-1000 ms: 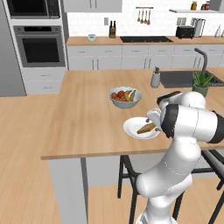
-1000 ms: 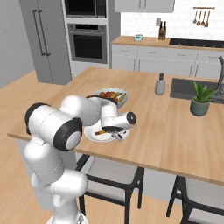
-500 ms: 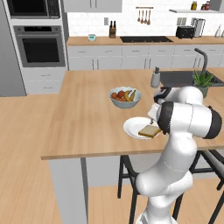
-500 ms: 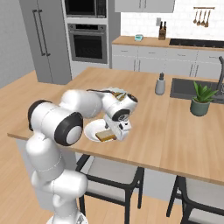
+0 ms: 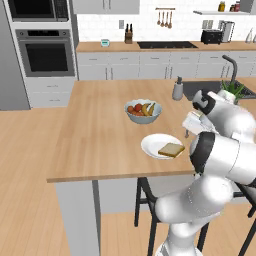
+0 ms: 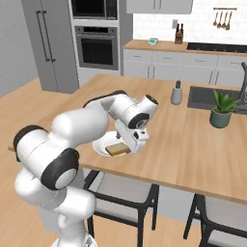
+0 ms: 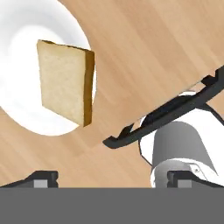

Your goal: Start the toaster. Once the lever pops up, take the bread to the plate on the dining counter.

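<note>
Left base view – bread: the toast slice [image 5: 171, 149] lies flat on the white plate [image 5: 151, 145], toward the plate's right side
Left base view – plate: sits on the wooden tabletop [image 5: 100, 130] of the dining counter, near its front edge, just in front of the grey fruit bowl [image 5: 143, 111]
Left base view – hand: the hand [image 5: 192, 125] hangs just right of the plate, above the tabletop, apart from the bread; its fingers are too small here to judge
Left base view – toaster: the black toaster [image 5: 212, 36] stands on the far wall counter, well apart from the island
Left base view – other: a soap dispenser [image 5: 177, 89] stands beside the sink on the tabletop
Right base view – bread: the slice [image 6: 117, 149] rests on the plate [image 6: 102, 146], which is partly hidden by the arm
Right base view – hand: the hand [image 6: 134, 140] sits just beside the bread on its right, nothing between its fingers
Right base view – other: a potted plant [image 6: 222, 110] stands at the far right of the tabletop [image 6: 202, 149]
Hand view – bread: the slice [image 7: 64, 86] lies on the plate [image 7: 26, 48], one crust edge reaching the plate's rim
Hand view – hand: the two finger tips [image 7: 42, 179] stand spread wide at the bottom edge, holding nothing, with bare wood [image 7: 148, 57] between them
</note>
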